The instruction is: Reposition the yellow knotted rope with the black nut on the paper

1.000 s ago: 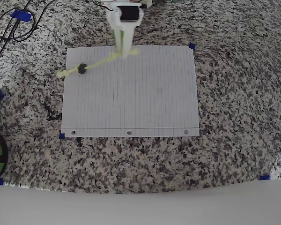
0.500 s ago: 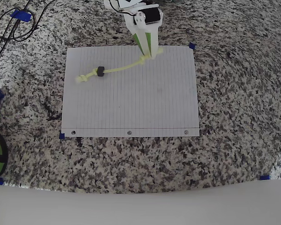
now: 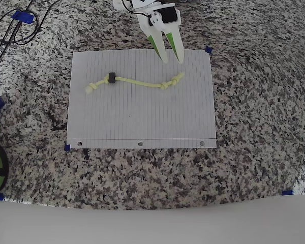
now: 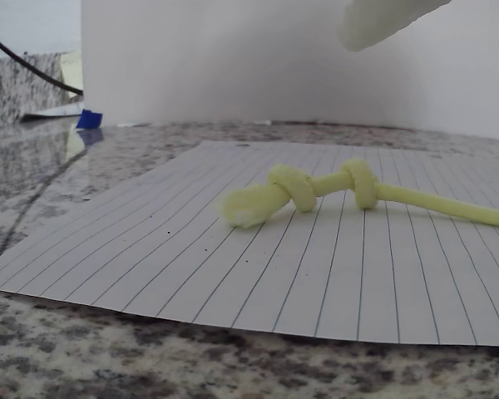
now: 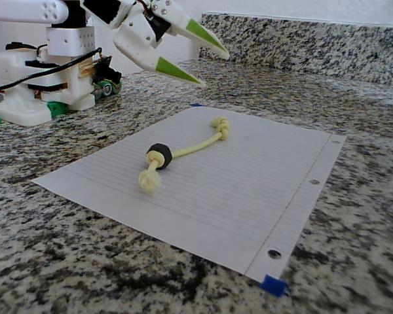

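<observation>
- Your gripper [image 3: 172, 56] hangs over the paper's far edge in the overhead view, fingers spread and empty, clear of the rope.
- The rope [image 3: 137, 82] lies flat across the far half of the paper [image 3: 142, 119], both knotted ends on the sheet.
- The nut [image 3: 111, 78] sits on the rope near its left end.

It's looking like a home kitchen; speckled granite countertop [image 5: 354, 216] is running into a matching granite backsplash [image 5: 314, 46].
</observation>
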